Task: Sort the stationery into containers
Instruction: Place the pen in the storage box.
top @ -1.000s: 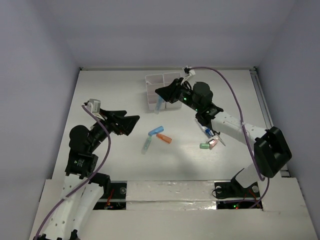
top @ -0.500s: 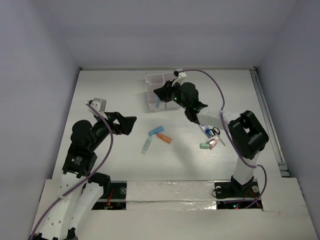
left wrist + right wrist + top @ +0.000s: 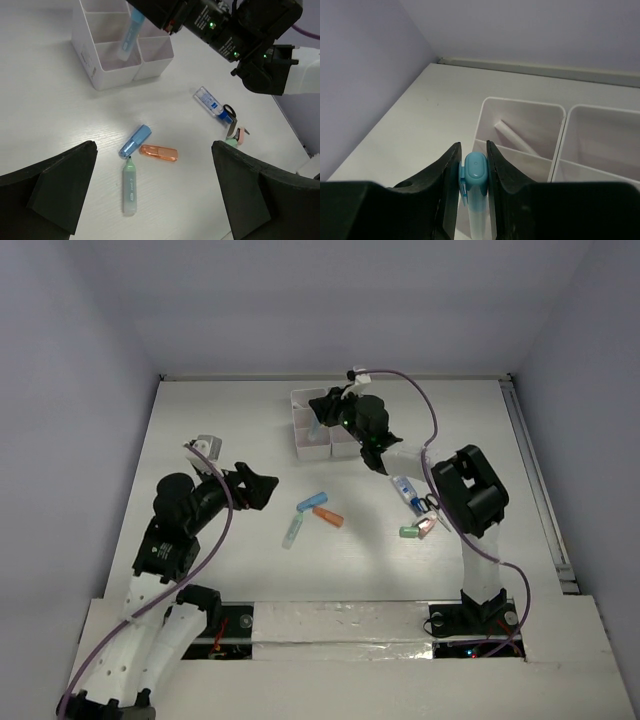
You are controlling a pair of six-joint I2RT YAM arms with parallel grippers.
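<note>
Right gripper first: both fingers are pressed tight against a light-blue marker, cap end up between them and the barrel slanting down and away. From the left wrist camera that marker tilts over the white organizer, its lower end dipping toward a near compartment. Whether it touches the bottom, I cannot tell. One back compartment already has a thin white pen leaning across it.

Over to the left gripper: the fingers are spread wide with nothing between them, hanging above the table, well apart from the organizer.

Below it lie three markers in a cluster. The blue marker and the orange marker sit just beside each other, and the pale-green marker has its tip close to the blue one's end.

Off to the right there is a second group: a blue-labelled tube, black-handled scissors at its end, then a pink eraser and a green eraser bunched close together.
</note>
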